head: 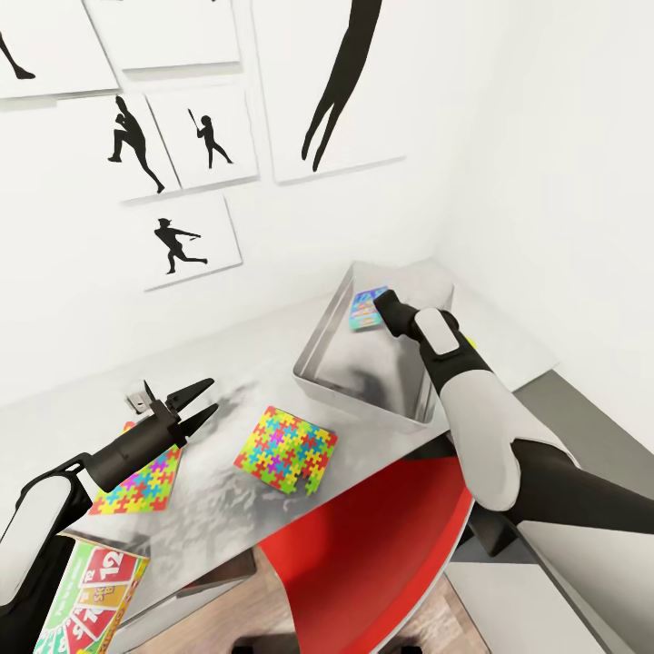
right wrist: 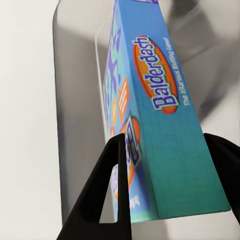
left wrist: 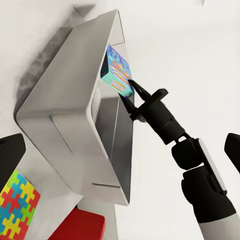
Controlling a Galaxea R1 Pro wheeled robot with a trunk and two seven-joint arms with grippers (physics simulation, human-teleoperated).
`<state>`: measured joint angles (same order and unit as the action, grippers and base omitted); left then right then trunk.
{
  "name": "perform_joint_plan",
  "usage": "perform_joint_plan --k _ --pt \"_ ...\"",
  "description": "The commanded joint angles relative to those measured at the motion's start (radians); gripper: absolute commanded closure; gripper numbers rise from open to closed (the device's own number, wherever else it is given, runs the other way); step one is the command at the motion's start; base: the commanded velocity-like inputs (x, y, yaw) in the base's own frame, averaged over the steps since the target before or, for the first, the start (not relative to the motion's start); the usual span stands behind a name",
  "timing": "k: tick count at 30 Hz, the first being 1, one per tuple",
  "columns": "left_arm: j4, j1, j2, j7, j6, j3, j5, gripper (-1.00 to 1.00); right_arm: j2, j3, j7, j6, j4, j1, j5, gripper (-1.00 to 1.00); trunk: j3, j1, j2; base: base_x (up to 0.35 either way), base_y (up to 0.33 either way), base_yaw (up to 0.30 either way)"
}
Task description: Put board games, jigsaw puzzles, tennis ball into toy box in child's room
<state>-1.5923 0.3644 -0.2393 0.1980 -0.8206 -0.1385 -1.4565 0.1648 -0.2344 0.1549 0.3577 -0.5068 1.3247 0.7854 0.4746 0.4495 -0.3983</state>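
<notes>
1. Nearest the head camera, at its lower left, a board game box with a red and green cover sits beside the left arm; what supports it cannot be told.
2. Just beyond, the left pincer hovers with its jaws apart and nothing between them, above one jigsaw puzzle. A second jigsaw puzzle lies flat on the metal surface, near the toy box.
3. Farther on, the right pincer reaches into the toy box, clamped on the Balderdash board game across its thin edge.
4. The game stands on edge rather than flat; its long axis runs away from the fingers, toward the box's far wall, with the printed spine facing the wrist camera.
5. To finish well, I judge the game should be lowered until an edge rests on the box floor, then tipped flat before the jaws part, so room remains for the other toys.
</notes>
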Motion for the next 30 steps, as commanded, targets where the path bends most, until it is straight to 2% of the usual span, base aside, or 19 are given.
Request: perform_joint_plan --k 1,13,30 --pt "0.0 0.001 0.0 0.004 -0.005 -0.001 0.002 -1.0 0.001 -0.004 0.007 0.004 -0.002 0.001 0.01 1.0 0.001 0.001 -0.002 0.0 0.0 0.0" --pt "0.0 0.001 0.0 0.003 -0.005 -0.001 0.002 -1.0 0.001 0.013 0.007 -0.007 -0.004 -0.001 0.012 1.0 0.004 0.001 -0.002 0.0 0.0 0.0" --pt "0.0 0.001 0.0 0.003 -0.005 -0.001 0.002 -1.0 0.0 0.016 0.008 -0.008 -0.003 -0.001 0.012 1.0 0.026 0.001 -0.002 0.0 0.0 0.0"
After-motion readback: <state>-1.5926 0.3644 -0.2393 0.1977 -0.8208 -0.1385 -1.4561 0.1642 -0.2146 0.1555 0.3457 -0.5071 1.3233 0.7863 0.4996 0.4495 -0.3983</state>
